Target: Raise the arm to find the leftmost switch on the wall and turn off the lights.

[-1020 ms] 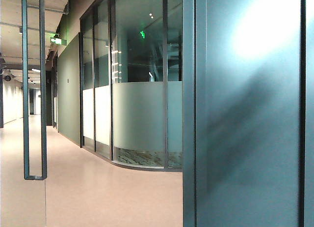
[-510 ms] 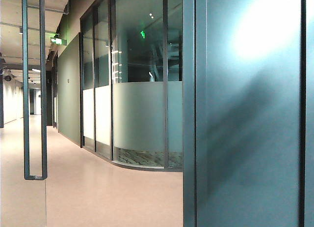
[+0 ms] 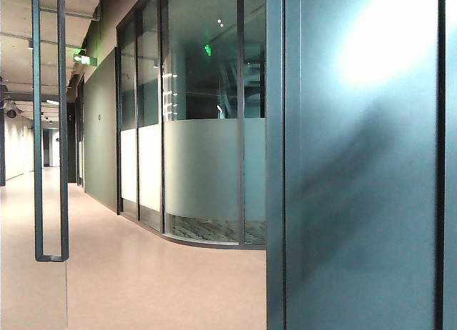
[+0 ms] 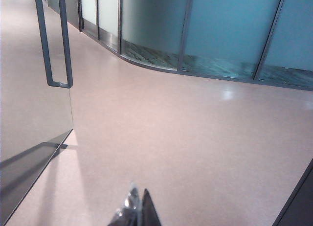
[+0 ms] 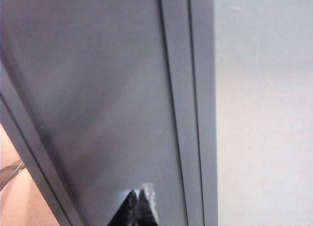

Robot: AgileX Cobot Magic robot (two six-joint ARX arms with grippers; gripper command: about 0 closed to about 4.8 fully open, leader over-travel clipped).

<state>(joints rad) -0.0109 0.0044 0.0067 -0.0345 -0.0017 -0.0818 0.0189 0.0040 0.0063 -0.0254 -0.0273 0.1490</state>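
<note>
- Switch nowhere in view; smooth grey wall panel [image 5: 98, 89] with vertical grooves fills the right wrist view
- right gripper [image 5: 137, 206] pinched closed, facing it
- left gripper [image 4: 137, 211] closed above glossy pink floor [image 4: 171, 138]; frosted curved glass [image 3: 207, 173] at 12 o'clock

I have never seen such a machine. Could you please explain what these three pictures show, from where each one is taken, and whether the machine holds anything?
This is a robot with two arms, each ending in a two-finger end effector. One camera off the arms looks down a corridor: frosted glass walls, a pinkish floor, a dark panel close by. Neither arm shows there.

The other two cameras sit on the wrists. The left wrist view looks down at the floor, a glass door with a long handle nearby; the left end effector shows only as closed fingertips, holding nothing. The right wrist view faces a grey panel beside a pale wall; the right end effector is also closed and empty. No light switch is visible.
</note>
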